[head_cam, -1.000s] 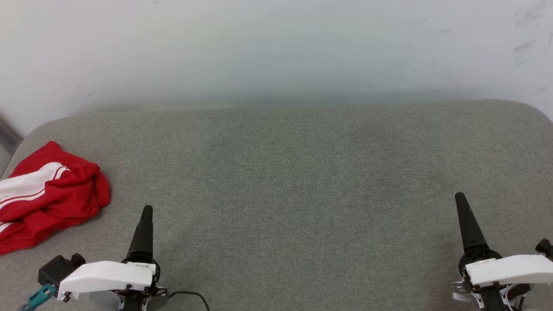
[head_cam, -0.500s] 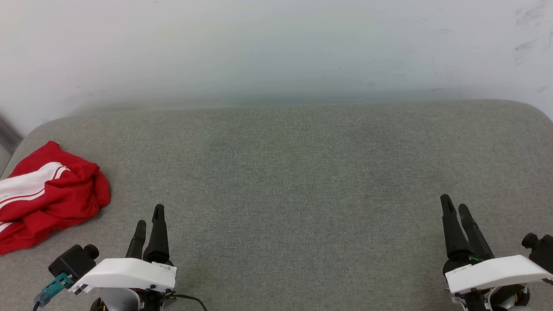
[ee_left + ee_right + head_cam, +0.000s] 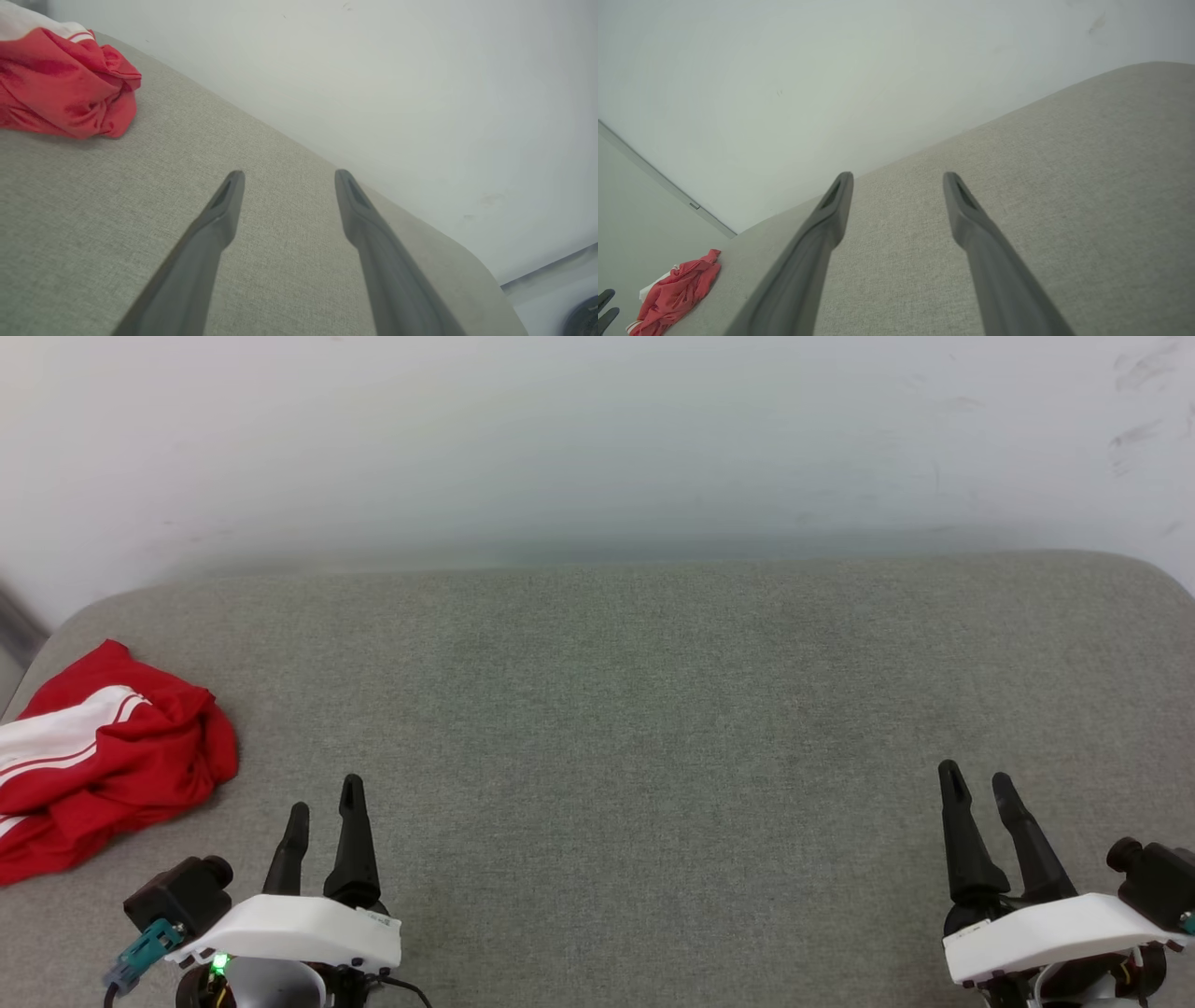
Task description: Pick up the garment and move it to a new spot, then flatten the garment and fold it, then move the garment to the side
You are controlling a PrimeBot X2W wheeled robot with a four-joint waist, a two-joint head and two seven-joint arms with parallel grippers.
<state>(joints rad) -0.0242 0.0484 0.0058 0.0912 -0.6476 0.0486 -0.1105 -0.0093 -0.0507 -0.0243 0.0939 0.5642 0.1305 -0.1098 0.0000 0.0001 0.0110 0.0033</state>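
The garment (image 3: 103, 756) is a crumpled red heap with a white, red-striped sleeve, lying at the far left of the grey cushioned surface (image 3: 635, 709). It also sits at the top left of the left wrist view as garment (image 3: 65, 84) and small at the bottom left of the right wrist view as garment (image 3: 675, 294). My left gripper (image 3: 325, 795) is at the lower left, open and empty, to the right of the heap and apart from it. My right gripper (image 3: 977, 777) stands open and empty at the lower right.
A pale wall (image 3: 597, 439) rises behind the surface. The cushion's rounded corners (image 3: 84, 616) show at the back left and back right. In the right wrist view, the tips of the other gripper (image 3: 605, 303) peek in at the bottom left.
Both wrists have rolled, so each gripper now shows two spread fingers instead of one edge-on. Both have drawn slightly up and toward the middle. The garment has not moved.
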